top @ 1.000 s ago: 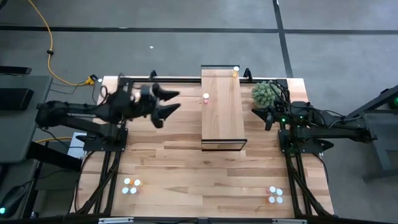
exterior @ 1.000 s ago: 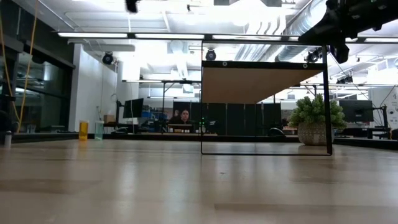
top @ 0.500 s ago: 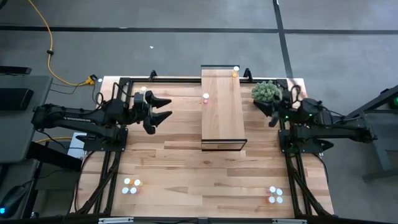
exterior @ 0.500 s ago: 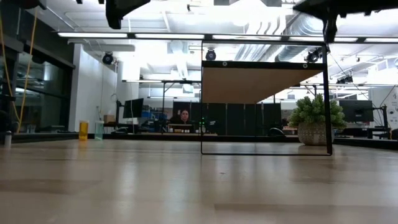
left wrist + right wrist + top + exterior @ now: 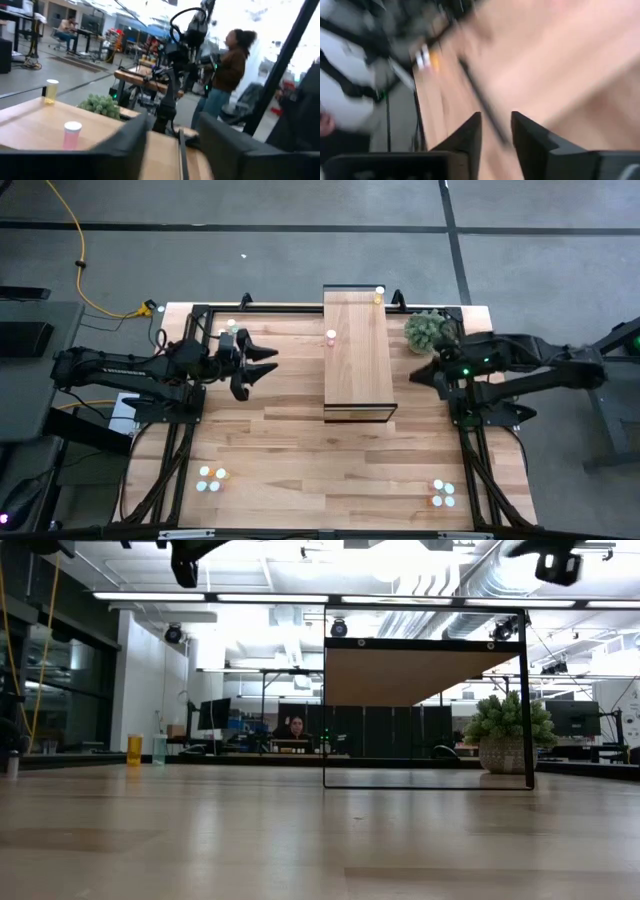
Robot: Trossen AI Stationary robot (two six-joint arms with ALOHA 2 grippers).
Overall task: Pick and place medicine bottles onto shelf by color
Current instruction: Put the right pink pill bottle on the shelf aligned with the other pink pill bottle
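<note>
On the shelf (image 5: 357,370), mid-table: only a pink bottle (image 5: 331,336) at its left edge and a yellow bottle (image 5: 379,296) at the far end. Well apart from it, on the table: the remaining medicine bottles, one small cluster near-left (image 5: 211,478), another near-right (image 5: 442,494), a couple far-left, caps up, colours hard to tell from above.

Beside the shelf's left side, raised off the table: the left gripper (image 5: 272,360), fingers parted a moderate way, gripping nothing, pointing across toward the pink bottle. On the shelf's right side, just in front of a potted plant (image 5: 428,328): the right gripper (image 5: 414,376), fingers (image 5: 470,131) apart by a narrow gap, also empty.

Reads as the stretch between placements: nothing carried, most of the sorting likely still to do. Next move, probably: swing the right arm back to its own near cluster, spread wide enough over one tiny bottle, come down straight to avoid toppling neighbours, then set it beside the matching colour.
</note>
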